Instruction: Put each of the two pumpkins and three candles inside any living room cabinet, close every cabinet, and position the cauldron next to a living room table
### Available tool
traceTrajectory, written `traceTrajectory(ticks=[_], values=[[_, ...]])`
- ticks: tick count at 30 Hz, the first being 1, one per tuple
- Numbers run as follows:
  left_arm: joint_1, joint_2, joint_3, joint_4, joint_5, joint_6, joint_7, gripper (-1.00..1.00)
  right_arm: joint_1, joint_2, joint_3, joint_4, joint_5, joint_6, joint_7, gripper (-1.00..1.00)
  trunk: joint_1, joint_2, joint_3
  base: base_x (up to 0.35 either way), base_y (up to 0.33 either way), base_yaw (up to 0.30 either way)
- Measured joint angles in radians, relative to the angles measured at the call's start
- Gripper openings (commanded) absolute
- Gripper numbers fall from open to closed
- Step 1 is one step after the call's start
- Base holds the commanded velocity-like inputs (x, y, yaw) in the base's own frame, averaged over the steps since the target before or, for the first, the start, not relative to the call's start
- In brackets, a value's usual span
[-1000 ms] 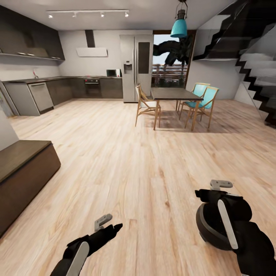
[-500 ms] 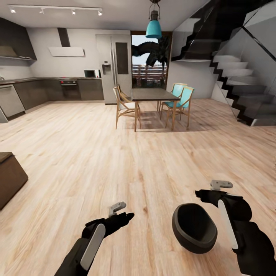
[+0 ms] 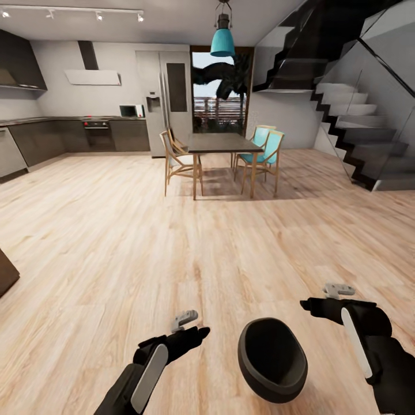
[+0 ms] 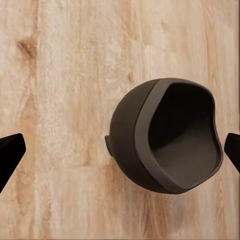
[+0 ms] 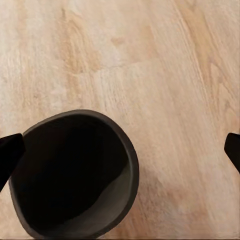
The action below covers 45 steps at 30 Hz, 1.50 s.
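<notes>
The view has swung right, the cabinet point(image 3: 4, 272) nearly gone from it. The cauldron point(image 3: 271, 358) lies tipped on the floor between both grippers, left point(image 3: 193, 324) and right point(image 3: 325, 297), each spread and empty, the table point(image 3: 223, 143) well beyond it. Cauldron placement seems underway.

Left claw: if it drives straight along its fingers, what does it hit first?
Probably the cauldron: in the left wrist view it sits between the open left claw fingertips, over the wood floor. Depth is unclear, so it could pass beside it and reach floor.
</notes>
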Motion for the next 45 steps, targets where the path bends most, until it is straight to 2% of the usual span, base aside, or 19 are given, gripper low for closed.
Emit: traceTrajectory(ticks=[3,5,6,8,11,13,17,18,19,21,25,27,30,31,32,34,37,41,45], values=[[0.0,-0.003,-0.011,0.009,-0.001,-0.002,0.005,1.0,-0.001,0.005,0.015,0.034,0.002,-0.006,-0.002,1.0,0.0,0.0,0.0,0.175,-0.303,0.0],[0.0,-0.004,-0.019,0.012,-0.001,-0.003,0.01,1.0,-0.002,0.006,0.042,0.046,0.002,-0.01,-0.003,1.0,0.0,0.0,0.0,0.168,-0.293,-0.041],[0.0,-0.004,-0.024,0.015,-0.001,-0.004,0.012,1.0,-0.003,0.01,0.077,0.055,0.0,-0.018,-0.004,1.0,0.0,0.0,0.0,0.091,-0.158,-0.186],[0.0,-0.004,-0.026,0.013,0.0,-0.004,0.012,1.0,-0.005,0.034,0.113,0.069,0.003,-0.03,-0.014,1.0,0.0,0.0,0.0,0.053,-0.091,-0.235],[0.0,-0.002,-0.02,-0.017,0.013,0.018,0.011,1.0,-0.01,0.063,0.131,0.101,0.005,-0.034,-0.022,1.0,0.0,0.0,0.0,0.02,-0.035,-0.275],[-0.022,-0.002,-0.023,-0.039,0.034,0.116,0.076,1.0,-0.013,0.073,0.138,0.115,0.007,-0.036,-0.025,1.0,0.0,0.0,0.0,0.007,-0.012,-0.291],[-0.046,-0.009,-0.043,-0.049,0.059,0.153,0.23,1.0,-0.026,0.079,0.14,0.165,0.01,-0.037,-0.033,1.0,0.0,0.0,0.0,0.003,-0.005,-0.296],[-0.052,-0.011,-0.05,-0.055,0.076,0.154,0.269,1.0,-0.045,0.084,0.142,0.196,0.012,-0.037,-0.044,1.0,0.0,0.0,0.0,0.001,-0.002,-0.298],[-0.056,-0.011,-0.053,-0.058,0.087,0.154,0.284,1.0,-0.057,0.09,0.144,0.212,0.013,-0.038,-0.053,1.0,0.0,0.0,0.0,0.001,-0.001,-0.299],[-0.073,-0.013,-0.061,-0.074,0.136,0.163,0.326,1.0,-0.09,0.12,0.157,0.255,0.015,-0.038,-0.096,1.0,0.0,0.0,0.0,0.0,-0.001,-0.271],[-0.096,-0.013,-0.065,-0.102,0.215,0.24,0.374,1.0,-0.11,0.154,0.175,0.282,0.016,-0.039,-0.137,1.0,0.012,-0.021,-0.009,0.0,0.0,-0.103],[-0.142,-0.014,-0.067,-0.078,0.25,0.269,0.377,1.0,-0.117,0.163,0.184,0.286,0.017,-0.038,-0.143,1.0,0.019,-0.035,-0.016,0.0,0.0,-0.034],[-0.27,-0.014,-0.09,0.036,0.286,0.33,0.369,1.0,-0.156,0.168,0.187,0.3,0.016,-0.037,-0.147,1.0,0.031,-0.056,-0.025,0.0,0.0,-0.016],[-0.335,-0.015,-0.107,0.1,0.296,0.35,0.367,1.0,-0.177,0.17,0.188,0.329,0.016,-0.036,-0.148,1.0,0.035,-0.063,-0.028,0.0,0.0,-0.009],[-0.364,-0.016,-0.116,0.128,0.301,0.357,0.366,1.0,-0.187,0.171,0.189,0.348,0.017,-0.037,-0.15,1.0,0.039,-0.07,-0.031,0.0,0.0,-0.005],[-0.421,-0.02,-0.168,0.203,0.31,0.336,0.369,1.0,-0.208,0.191,0.195,0.405,0.016,-0.038,-0.181,1.0,0.046,-0.084,-0.037,0.0,0.0,-0.003],[-0.425,-0.02,-0.23,0.251,0.313,0.262,0.38,1.0,-0.215,0.227,0.199,0.43,0.016,-0.055,-0.228,1.0,0.058,-0.105,-0.047,0.0,0.0,-0.002],[-0.418,-0.022,-0.304,0.341,0.316,0.191,0.376,1.0,-0.217,0.248,0.203,0.449,0.016,-0.089,-0.253,1.0,0.073,-0.133,-0.06,0.0,0.0,0.0],[-0.417,-0.023,-0.329,0.389,0.319,0.114,0.368,1.0,-0.221,0.261,0.248,0.497,0.015,-0.107,-0.262,1.0,0.088,-0.161,-0.072,0.0,0.0,-0.141]])
